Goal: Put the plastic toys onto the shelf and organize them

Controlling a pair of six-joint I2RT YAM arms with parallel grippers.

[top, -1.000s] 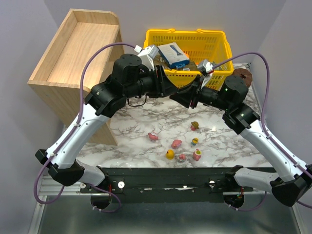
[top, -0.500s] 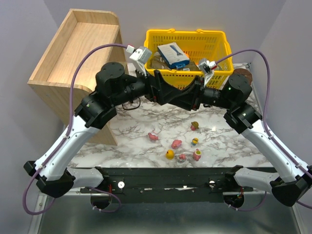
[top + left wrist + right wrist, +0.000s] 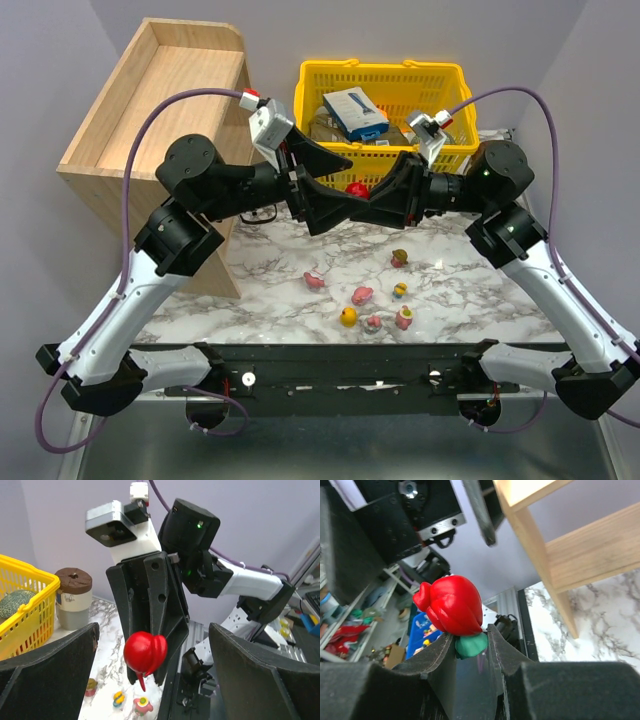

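Note:
A red toy (image 3: 355, 188) with a green base hangs in mid-air in front of the yellow basket, with my right gripper (image 3: 368, 200) shut on it. In the right wrist view the fingers (image 3: 432, 655) pinch the green base (image 3: 471, 646) under the red toy (image 3: 451, 605). My left gripper (image 3: 350, 182) faces it, open, its jaws spread wide on either side of the toy without touching it (image 3: 145, 652). Several small toys (image 3: 362, 295) lie on the marble table near the front. The light-wood shelf (image 3: 160, 100) stands at the far left.
A yellow basket (image 3: 385, 75) holding boxes and packets stands at the back centre. A brown-lidded cup (image 3: 73, 597) sits to its right on the table. Both forearms cross the middle of the table above the loose toys.
My left gripper has opened and has risen. The red toy stays in my right gripper, which has risen slightly.

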